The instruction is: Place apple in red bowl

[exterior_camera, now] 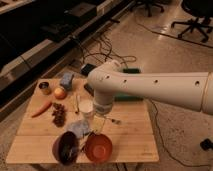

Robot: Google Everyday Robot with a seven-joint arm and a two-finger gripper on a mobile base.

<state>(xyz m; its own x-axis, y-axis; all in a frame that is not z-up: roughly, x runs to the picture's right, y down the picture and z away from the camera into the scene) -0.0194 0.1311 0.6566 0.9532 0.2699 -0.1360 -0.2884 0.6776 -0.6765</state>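
The apple (60,93), small and yellow-orange with a reddish blush, sits on the wooden table (132,137) at the back left. The glossy red bowl (98,148) stands near the table's front edge, at the middle. My gripper (98,125) hangs down from the white arm (155,89) that reaches in from the right. It hovers over the table's middle, just behind the red bowl and well to the right of the apple. It holds nothing that I can see.
A dark purplish-brown bowl (65,147) stands left of the red bowl, with a crumpled grey-blue thing (79,128) behind it. A white cup (86,107), grapes (59,115), a carrot (41,108), a tin can (44,88) and a blue packet (66,80) are on the left half. Cables lie on the floor behind.
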